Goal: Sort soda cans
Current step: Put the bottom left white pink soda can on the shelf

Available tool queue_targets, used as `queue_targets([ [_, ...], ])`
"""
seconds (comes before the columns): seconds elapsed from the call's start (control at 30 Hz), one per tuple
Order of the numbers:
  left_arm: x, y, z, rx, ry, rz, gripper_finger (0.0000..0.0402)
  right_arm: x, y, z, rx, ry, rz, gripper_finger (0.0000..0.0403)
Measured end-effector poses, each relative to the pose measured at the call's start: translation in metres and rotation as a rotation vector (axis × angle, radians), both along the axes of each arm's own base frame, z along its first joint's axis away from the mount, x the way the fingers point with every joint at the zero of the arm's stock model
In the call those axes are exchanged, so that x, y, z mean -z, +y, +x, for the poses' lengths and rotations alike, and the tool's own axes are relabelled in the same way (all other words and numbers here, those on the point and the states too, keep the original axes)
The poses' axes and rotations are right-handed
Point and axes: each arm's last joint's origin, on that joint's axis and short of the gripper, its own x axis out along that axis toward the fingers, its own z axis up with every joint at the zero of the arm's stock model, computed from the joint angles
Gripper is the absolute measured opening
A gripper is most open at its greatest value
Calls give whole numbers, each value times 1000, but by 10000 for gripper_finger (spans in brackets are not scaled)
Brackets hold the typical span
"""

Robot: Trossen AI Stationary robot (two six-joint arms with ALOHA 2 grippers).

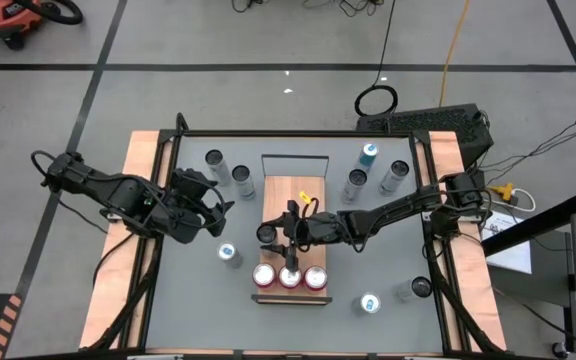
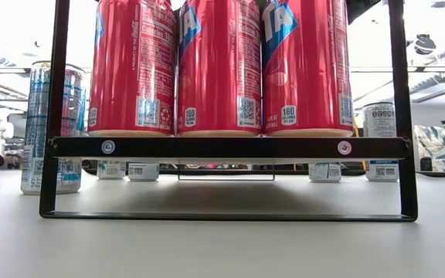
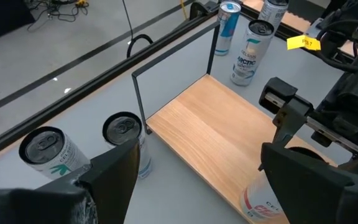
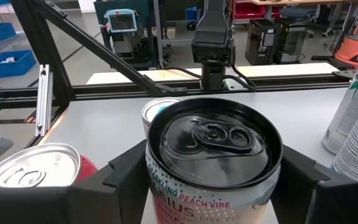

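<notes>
Silver-grey dark-topped soda can (image 4: 213, 155), lower body cut off, sits clamped between the right gripper (image 1: 268, 238) fingers above the wooden tray (image 1: 290, 192) behind three red cans (image 1: 289, 277); left gripper (image 1: 215, 197) fingers apart, empty.

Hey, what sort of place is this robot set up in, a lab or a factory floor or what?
Probably a robotics lab or workshop: bare concrete floor with cables, a shop vacuum in the corner, and blue storage bins and equipment carts beyond the table.
</notes>
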Motion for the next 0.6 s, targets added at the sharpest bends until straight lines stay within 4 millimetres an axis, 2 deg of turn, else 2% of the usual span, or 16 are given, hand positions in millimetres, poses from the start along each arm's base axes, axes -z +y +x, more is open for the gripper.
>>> queue_targets([
  [0.37, 0, 0, 0, 1, 0, -1, 333, 1, 0, 0, 1, 11, 6, 233],
  [0.6, 0, 0, 0, 4, 2, -6, 333, 3, 0, -1, 6, 26, 51, 276],
])
